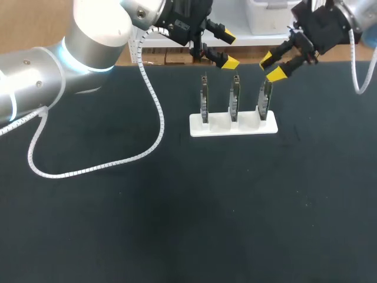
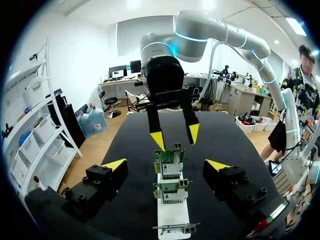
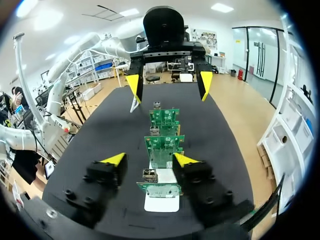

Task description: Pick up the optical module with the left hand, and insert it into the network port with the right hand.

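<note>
**Both pincers open above the rack of cards, no optical module to be found**

I cannot pick out the optical module in any view, so this fits either a stage before it is taken up or one after it has gone into a port. Any insertion should line up squarely with a port cage and push straight, because the thin cards stand upright in a light holder and could rock. Near the middle, the left gripper (image 1: 228,50) hangs with its yellow tips wide apart, holding and touching nothing. It is beyond the middle card, which stands with the left card and right card (image 1: 265,99) in the white holder (image 1: 232,128). The right gripper (image 1: 272,66) is also spread and empty, its lower tip just above the right card; I cannot tell if they touch.
</note>
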